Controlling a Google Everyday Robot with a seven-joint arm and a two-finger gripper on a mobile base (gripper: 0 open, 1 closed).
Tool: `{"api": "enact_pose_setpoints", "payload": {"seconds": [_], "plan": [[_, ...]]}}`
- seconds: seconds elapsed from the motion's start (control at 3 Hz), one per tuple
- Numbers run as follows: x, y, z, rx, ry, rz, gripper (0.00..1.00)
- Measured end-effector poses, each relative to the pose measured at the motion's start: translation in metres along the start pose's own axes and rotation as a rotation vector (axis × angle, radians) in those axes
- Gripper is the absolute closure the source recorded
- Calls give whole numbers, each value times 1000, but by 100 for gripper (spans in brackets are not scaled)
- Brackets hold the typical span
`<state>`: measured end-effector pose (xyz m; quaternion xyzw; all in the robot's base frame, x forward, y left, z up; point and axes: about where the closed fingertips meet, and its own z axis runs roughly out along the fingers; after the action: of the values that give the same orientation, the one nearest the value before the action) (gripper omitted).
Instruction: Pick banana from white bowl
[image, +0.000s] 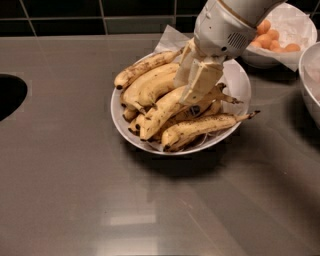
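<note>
The white bowl (237, 80), wide and paper-lined, stands at the middle of the counter with several bananas piled in it. The banana (159, 114), long, plump and yellow with a dark tip, lies across the middle of the pile. My gripper (191, 95) reaches down from the upper right into the bowl and sits right on the upper part of this banana. A browner, streaked banana (200, 128) with a thin stem lies at the front. A smaller banana with a blue sticker (195, 109) lies just below the gripper.
A smaller white bowl (300, 30) of orange fruits stands at the back right. The rim of another bowl (309, 85) shows at the right edge. A dark round opening (7, 95) is in the counter at the left edge. A black tiled wall runs along the back.
</note>
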<state>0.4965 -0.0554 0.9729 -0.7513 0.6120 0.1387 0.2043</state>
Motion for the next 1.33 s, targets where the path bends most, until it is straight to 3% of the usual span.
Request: {"api": "enact_pose_setpoints", "payload": {"seconds": [1.0, 1.33], "plan": [[17, 19, -27, 79, -9, 44, 100], [17, 19, -27, 79, -9, 44, 100]]}}
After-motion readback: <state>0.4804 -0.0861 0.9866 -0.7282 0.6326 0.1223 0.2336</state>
